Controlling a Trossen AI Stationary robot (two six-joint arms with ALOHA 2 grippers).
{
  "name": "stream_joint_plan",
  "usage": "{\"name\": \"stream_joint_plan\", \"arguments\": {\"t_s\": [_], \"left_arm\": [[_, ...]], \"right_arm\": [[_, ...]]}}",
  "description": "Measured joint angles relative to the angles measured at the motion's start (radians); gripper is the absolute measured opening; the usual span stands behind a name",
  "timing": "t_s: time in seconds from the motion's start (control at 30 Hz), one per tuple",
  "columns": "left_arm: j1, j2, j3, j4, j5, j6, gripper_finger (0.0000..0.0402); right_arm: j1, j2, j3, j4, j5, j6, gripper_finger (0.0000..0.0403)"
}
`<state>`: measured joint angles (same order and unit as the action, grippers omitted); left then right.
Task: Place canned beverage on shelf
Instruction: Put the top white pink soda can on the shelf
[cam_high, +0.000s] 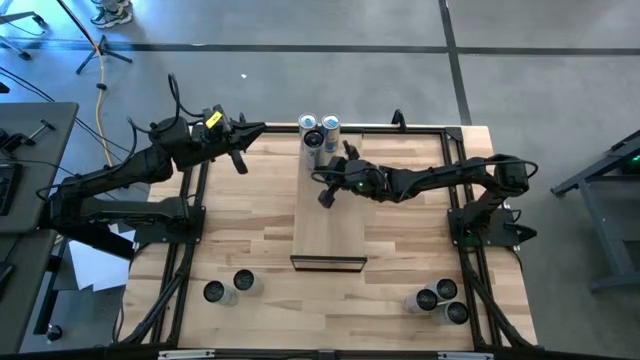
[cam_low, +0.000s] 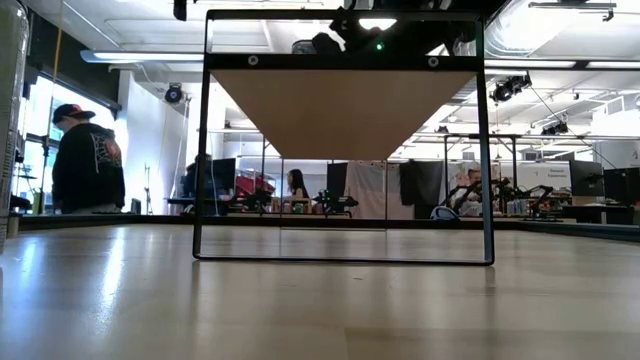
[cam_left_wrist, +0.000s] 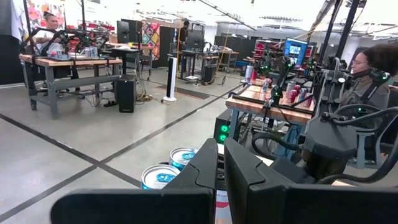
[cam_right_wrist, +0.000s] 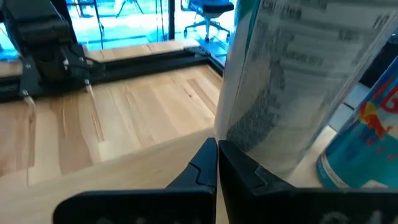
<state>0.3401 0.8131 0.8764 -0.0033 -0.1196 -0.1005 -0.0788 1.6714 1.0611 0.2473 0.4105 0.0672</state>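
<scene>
The shelf (cam_high: 330, 225) is a long light-wood platform raised on a dark frame at the table's middle; the low view shows its underside (cam_low: 340, 110). Three cans (cam_high: 315, 140) stand upright at its far end. My right gripper (cam_high: 323, 192) is shut over the shelf just near of them. In the right wrist view a pale can (cam_right_wrist: 292, 81) and a blue one (cam_right_wrist: 360, 143) stand right by my right gripper (cam_right_wrist: 216, 163). My left gripper (cam_high: 240, 160) hangs shut and empty over the table's far left; its wrist view shows two can tops (cam_left_wrist: 160, 177) beyond my left gripper (cam_left_wrist: 221, 165). My right gripper's shut fingertips (cam_right_wrist: 208, 155) stand level beside the foot of the pale can (cam_right_wrist: 249, 140), coming at it from the near right. Whether they touch it I cannot tell. The can stands upright on the shelf.
Two cans (cam_high: 230, 287) stand on the table near the front left and three more (cam_high: 443, 300) near the front right. Black frame rails (cam_high: 190, 250) run along both sides of the table. A person (cam_low: 88, 150) stands in the room beyond.
</scene>
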Motion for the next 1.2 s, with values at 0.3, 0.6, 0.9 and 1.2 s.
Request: {"name": "stream_joint_plan", "arguments": {"t_s": [0.3,0.6,0.9,1.2], "left_arm": [[0.000,0.000,0.000,0.000,0.000,-0.001,0.0003],[0.000,0.000,0.000,0.000,0.000,-0.002,0.0003],[0.000,0.000,0.000,0.000,0.000,-0.002,0.0003],[0.000,0.000,0.000,0.000,0.001,-0.021,0.0003]], "right_arm": [[0.000,-0.010,0.000,-0.071,0.012,-0.026,0.0000],[0.000,-0.011,0.000,-0.071,0.094,-0.065,0.0000],[-0.021,-0.011,0.000,-0.046,0.050,-0.093,0.0000],[-0.042,-0.011,0.000,0.004,-0.012,-0.094,0.0000]]}}
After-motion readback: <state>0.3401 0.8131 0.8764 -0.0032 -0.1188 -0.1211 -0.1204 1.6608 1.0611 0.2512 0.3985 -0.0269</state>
